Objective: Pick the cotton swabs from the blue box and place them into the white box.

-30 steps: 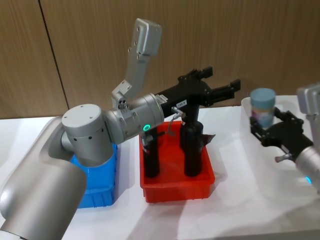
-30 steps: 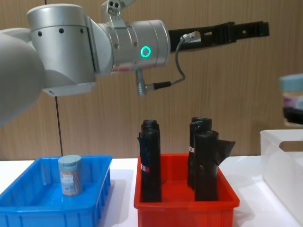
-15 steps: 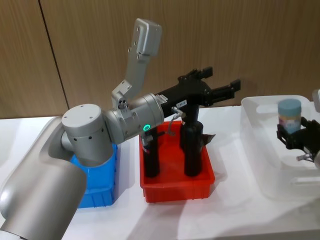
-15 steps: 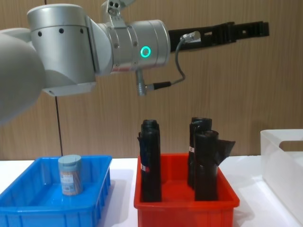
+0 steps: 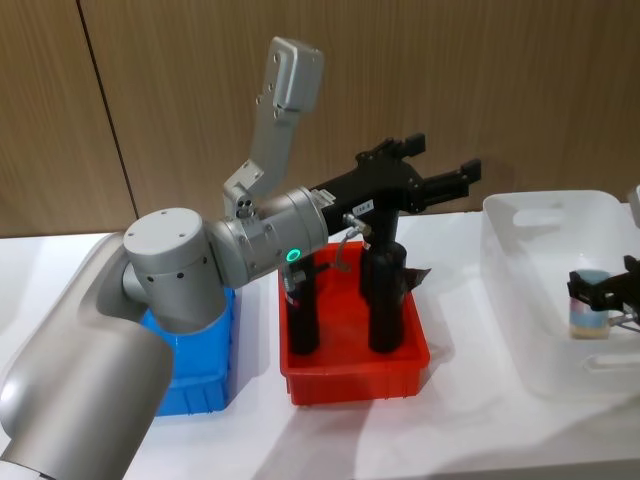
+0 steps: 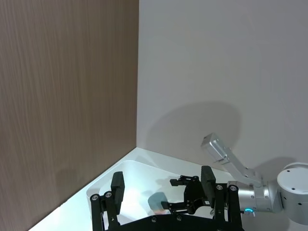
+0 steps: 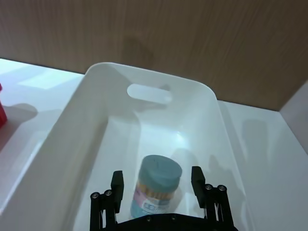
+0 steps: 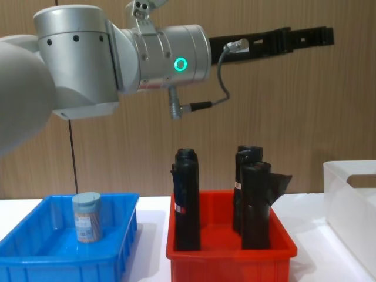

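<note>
One jar of cotton swabs [image 7: 158, 184], pale blue lid up, stands inside the white box [image 7: 57, 144] near its floor. My right gripper [image 7: 157, 179] is down in the box around this jar, open, with a small gap on each side. The head view shows that jar [image 5: 590, 318] low in the white box [image 5: 535, 300], with the right gripper [image 5: 603, 292] at it. Another cotton swab jar [image 8: 87, 217] stands in the blue box [image 8: 35, 258]. My left gripper [image 5: 448, 160] hangs open and empty high above the red bin.
A red bin [image 5: 350, 375] with three upright black rolls [image 8: 187, 200] sits between the blue box [image 5: 205, 385] and the white box. The left arm [image 8: 117, 59] stretches over it. A wood-panelled wall stands behind the table.
The right gripper carried its jar from above the white box's rim down into the box and opened its fingers off it. The left arm has not moved.
</note>
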{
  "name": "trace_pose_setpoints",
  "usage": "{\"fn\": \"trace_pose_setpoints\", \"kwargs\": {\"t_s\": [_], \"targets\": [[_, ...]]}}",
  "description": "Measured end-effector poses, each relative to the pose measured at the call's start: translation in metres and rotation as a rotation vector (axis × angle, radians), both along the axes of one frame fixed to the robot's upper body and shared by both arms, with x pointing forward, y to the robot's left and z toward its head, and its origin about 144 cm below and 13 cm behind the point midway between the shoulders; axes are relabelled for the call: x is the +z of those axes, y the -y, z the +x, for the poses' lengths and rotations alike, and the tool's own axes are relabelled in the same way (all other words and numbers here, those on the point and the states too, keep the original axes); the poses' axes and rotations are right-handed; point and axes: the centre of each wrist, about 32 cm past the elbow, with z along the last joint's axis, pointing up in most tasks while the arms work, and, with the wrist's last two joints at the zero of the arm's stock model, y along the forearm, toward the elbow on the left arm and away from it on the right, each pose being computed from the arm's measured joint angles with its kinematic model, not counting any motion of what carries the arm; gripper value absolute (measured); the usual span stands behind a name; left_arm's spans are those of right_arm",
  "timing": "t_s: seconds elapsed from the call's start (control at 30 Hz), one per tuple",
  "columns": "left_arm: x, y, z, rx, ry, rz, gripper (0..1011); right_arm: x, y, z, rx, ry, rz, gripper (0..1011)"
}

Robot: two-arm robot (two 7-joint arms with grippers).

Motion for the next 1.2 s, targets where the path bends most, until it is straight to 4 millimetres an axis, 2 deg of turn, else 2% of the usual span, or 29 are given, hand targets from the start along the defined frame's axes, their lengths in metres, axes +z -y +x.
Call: {"fn": "trace_pose_setpoints", "kwargs": {"t_s": [0.1,0.23,0.9,1.2], "targets": [[0.0,0.0,0.0,0.0,0.0,0.0,1004,-0.001,0.004,0.003,-0.006,-0.015,0.001,940],[0.0,0.0,0.0,0.0,0.0,0.0,1004,-0.002,0.006,0.006,-0.008,-0.023,-0.001,1001],[0.0,0.0,0.0,0.001,0.0,0.001,1004,-0.003,0.012,0.01,-0.016,-0.042,-0.001,1001],[-0.014,-0.008,-0.01,0.078,0.01,0.03,1004,-0.007,0.002,-0.001,0.021,0.0,0.01,1002]]}}
